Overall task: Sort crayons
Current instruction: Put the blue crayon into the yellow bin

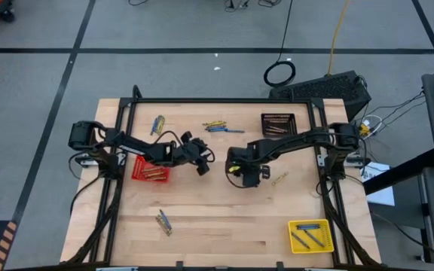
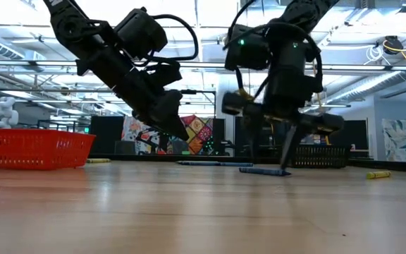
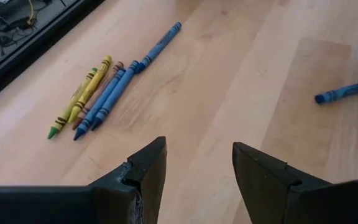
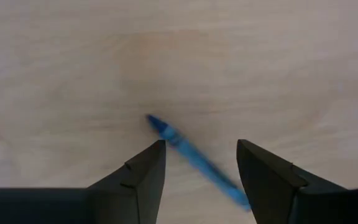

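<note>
High view: red basket (image 1: 151, 168) far left, left claw (image 1: 200, 159) spread and empty above the bench (image 1: 224, 218), crayon cluster (image 3: 95, 96) lying ahead of it. Right claw (image 4: 201, 165) spread, pointing down. Blue crayon (image 4: 191, 155) lies flat on the bench between its fingers, long axis diagonal across the gap; the right arm looks nearest for the pick.

overhead, table-level, 2 wrist cams — close.

The short blue wax crayon (image 4: 194, 158) lies blurred, its far end hidden behind the right gripper's (image 4: 201, 163) finger.
</note>
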Controlling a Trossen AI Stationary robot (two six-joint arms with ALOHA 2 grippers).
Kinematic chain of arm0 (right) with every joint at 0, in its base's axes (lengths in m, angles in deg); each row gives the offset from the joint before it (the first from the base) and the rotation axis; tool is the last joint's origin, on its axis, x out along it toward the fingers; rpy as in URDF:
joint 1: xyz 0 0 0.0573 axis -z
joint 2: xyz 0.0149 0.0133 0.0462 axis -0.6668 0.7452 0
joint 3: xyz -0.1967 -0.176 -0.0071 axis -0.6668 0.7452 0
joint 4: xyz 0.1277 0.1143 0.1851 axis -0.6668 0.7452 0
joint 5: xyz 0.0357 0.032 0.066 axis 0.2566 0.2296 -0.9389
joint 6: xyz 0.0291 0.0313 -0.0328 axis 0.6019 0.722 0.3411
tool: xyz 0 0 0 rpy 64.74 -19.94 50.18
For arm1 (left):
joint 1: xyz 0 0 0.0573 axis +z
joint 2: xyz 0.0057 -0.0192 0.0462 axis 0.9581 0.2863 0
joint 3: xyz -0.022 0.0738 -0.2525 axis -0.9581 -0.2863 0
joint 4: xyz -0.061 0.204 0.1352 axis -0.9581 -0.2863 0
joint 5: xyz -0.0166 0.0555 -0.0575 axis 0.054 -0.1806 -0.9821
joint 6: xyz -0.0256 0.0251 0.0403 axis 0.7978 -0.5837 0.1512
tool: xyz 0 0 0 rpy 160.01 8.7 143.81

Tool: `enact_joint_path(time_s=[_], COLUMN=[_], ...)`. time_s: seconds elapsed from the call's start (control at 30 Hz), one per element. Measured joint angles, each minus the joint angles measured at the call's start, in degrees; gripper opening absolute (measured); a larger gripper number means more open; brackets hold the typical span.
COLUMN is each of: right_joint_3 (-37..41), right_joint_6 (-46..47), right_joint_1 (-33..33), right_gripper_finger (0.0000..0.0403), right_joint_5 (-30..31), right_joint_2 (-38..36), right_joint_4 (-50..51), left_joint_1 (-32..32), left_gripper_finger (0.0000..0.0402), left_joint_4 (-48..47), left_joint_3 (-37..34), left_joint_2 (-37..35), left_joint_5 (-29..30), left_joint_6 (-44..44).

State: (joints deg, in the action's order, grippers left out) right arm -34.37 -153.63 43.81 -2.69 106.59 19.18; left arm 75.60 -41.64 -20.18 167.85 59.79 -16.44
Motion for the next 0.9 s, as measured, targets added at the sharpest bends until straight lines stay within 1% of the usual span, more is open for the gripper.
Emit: enact_joint_path(time_s=[0.13, 0.23, 0.33, 0.4, 0.53, 0.63, 0.73, 0.83, 0.9], right_joint_3=[0.0, 0.0, 0.0, -0.1, -0.3, -0.2, -0.2, -0.2, -0.1], right_joint_6=[-4.6, -6.2, -6.1, -5.7, 0.1, 6.1, 12.0, 21.6, 27.8], right_joint_1=[-0.2, 0.0, 0.6, 1.1, 1.6, 1.6, 1.6, 1.2, 0.9], right_gripper_finger=[0.0183, 0.0183, 0.0183, 0.0183, 0.0172, 0.0141, 0.0093, 0.0035, 0.0011], right_joint_5=[0.0, 0.3, 2.5, 2.4, 2.1, 2.4, 2.7, 2.9, 3.2], right_joint_2=[0.0, 0.2, 1.1, 1.8, 3.6, 3.8, 3.9, 3.9, 3.7], right_joint_4=[-1.6, -1.7, -1.8, -1.7, -1.8, -1.2, 0.4, 1.3, 1.3], left_joint_1=[-0.3, -0.4, -0.4, -0.4, -0.4, -0.4, -0.4, -0.4, -0.4], left_gripper_finger=[0.0187, 0.0187, 0.0187, 0.0187, 0.0187, 0.0187, 0.0187, 0.0187, 0.0187], left_joint_4=[0.0, 0.0, 0.1, 0.1, 0.1, 0.1, 0.1, 0.1, 0.1], left_joint_3=[0.0, 0.0, 0.0, 0.0, 0.0, 0.0, 0.0, 0.0, 0.0], left_joint_2=[0.0, 0.0, 0.0, 0.0, 0.0, 0.0, 0.0, 0.0, 0.0], left_joint_5=[0.0, 0.0, -0.2, -0.3, -0.4, -0.4, -0.4, -0.4, -0.4], left_joint_6=[0.0, -0.1, -0.1, -0.1, -0.1, -0.1, -0.1, 0.0, 0.0])
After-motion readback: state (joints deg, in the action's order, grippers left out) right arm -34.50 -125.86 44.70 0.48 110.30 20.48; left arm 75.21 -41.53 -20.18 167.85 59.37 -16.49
